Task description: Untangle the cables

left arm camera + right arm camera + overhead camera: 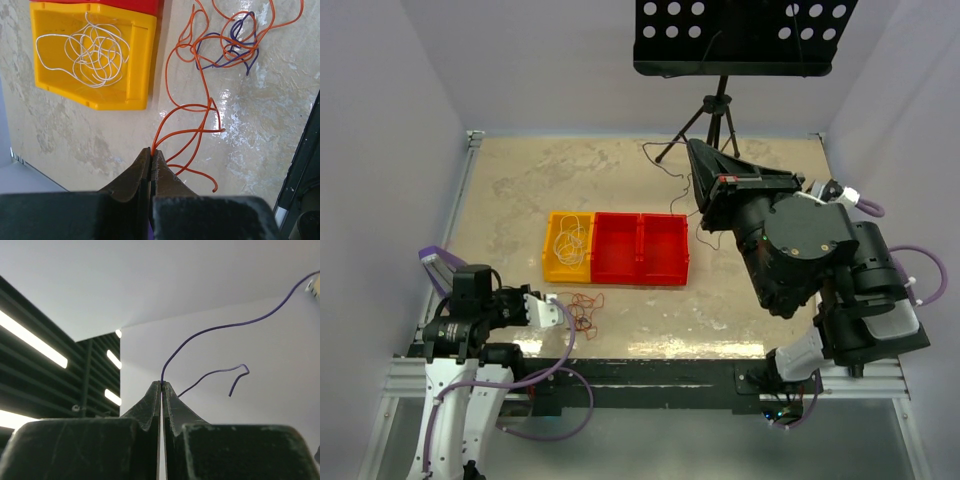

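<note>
Left fingers (142, 172): pressed together low over the near-left part of the worktop (520, 180), pinching the orange wire (161, 127) partway along at their tips.
Right fingers (150, 402): closed on a thin purple wire (225, 325). The arm is raised high at the right and its wrist camera looks up at wall and ceiling lights.
Cables (235, 44): a loose tangle of orange and purple loops lying flat on the worktop, on the near side of the bins and just ahead of the left fingers.
Orange wire: rises from the left fingers in several curves and runs on into the tangle, where it crosses the purple loops (256, 50).
Purple wire: arcs up and to the right from the right fingers and leaves the wrist view. A second short purple strand with a bent tip shows beside it.
White wire (95, 52): coiled in a heap inside the yellow bin (115, 102), apart from the tangle.
Red bins (660, 250): two, set in a row touching the right side of the yellow bin, about mid-worktop.
Music stand (735, 40): black, on a tripod at the far edge, behind the raised right arm.
</note>
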Tool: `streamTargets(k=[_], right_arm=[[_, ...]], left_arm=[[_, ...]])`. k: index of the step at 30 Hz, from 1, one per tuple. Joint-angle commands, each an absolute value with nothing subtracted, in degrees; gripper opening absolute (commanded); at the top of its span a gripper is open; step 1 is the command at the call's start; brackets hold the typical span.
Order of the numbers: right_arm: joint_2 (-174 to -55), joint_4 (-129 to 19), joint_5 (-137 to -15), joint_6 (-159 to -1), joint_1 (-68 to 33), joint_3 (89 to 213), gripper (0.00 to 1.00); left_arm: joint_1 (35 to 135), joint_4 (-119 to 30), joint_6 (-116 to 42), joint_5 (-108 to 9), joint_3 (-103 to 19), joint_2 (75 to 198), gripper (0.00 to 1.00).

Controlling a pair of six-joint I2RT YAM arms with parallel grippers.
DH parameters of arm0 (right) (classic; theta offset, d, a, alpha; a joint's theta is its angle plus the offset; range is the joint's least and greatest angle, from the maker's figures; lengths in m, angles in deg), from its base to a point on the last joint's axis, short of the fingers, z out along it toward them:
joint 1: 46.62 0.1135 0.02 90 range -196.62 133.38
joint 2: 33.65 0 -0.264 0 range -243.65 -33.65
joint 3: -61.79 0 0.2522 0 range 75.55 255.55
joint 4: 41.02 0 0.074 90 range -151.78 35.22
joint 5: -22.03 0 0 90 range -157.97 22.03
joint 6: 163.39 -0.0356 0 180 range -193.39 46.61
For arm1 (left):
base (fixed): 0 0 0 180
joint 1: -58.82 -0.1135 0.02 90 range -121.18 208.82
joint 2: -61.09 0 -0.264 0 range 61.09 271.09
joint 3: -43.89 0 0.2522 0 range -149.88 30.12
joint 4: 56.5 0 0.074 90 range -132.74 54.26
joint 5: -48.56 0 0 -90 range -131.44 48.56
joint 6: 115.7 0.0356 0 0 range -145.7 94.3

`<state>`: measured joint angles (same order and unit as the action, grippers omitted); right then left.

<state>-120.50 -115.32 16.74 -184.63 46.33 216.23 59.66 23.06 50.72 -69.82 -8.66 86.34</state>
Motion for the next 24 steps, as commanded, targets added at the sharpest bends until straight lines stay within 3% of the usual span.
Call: streamTargets(k=[1,6,12,24], right_arm=[[-120.6,-114.9,35.0,-186.3,53.2,220.4,0.0],[-114.0,-114.7,35.0,-186.1,58.1,209.4,0.0],[-114.3,-114.4,35.1,-170.0,58.3,206.8,0.0],[-121.1,-114.5,35.1,-159.5,45.1,205.7,0.0]], left_arm=[[59.9,24.6,53.7,-69.3,-9.4,86.8,0.0],[60.0,24.3,53.7,-70.6,-8.6,86.7,0.0],[59.9,24.1,53.8,-71.5,-9.3,86.5,0.0],[60.0,22.8,53.4,-72.0,-8.0,84.2,0.0]])
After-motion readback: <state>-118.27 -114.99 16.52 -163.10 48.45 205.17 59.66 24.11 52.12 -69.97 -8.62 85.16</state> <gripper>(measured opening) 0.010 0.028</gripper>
